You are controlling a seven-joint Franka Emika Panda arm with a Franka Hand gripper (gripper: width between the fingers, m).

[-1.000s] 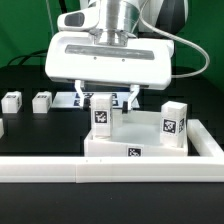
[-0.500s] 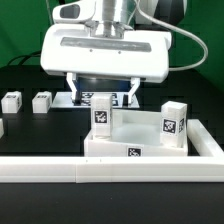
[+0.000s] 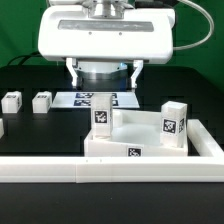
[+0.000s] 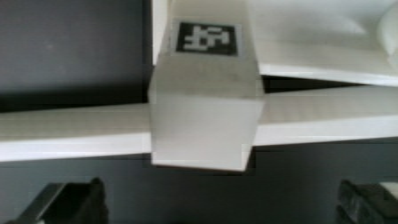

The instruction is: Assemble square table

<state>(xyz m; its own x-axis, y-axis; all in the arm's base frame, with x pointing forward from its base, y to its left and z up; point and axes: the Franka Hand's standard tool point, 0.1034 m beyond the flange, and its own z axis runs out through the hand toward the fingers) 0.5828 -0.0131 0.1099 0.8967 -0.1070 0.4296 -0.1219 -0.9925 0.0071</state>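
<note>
While the gripper hangs spread wide, I note the small white tagged block leg standing upright below it, in a corner of the white square plastic tray top.

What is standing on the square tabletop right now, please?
Two tagged legs stand upright on the tabletop: the first leg toward the exterior view's left, the second leg toward its right. Their lower ends are covered.

The gripper had a broad, rounded white housing, a grey cylindrical wrist at top centre, and slim pale fingers with dark tips.
</note>
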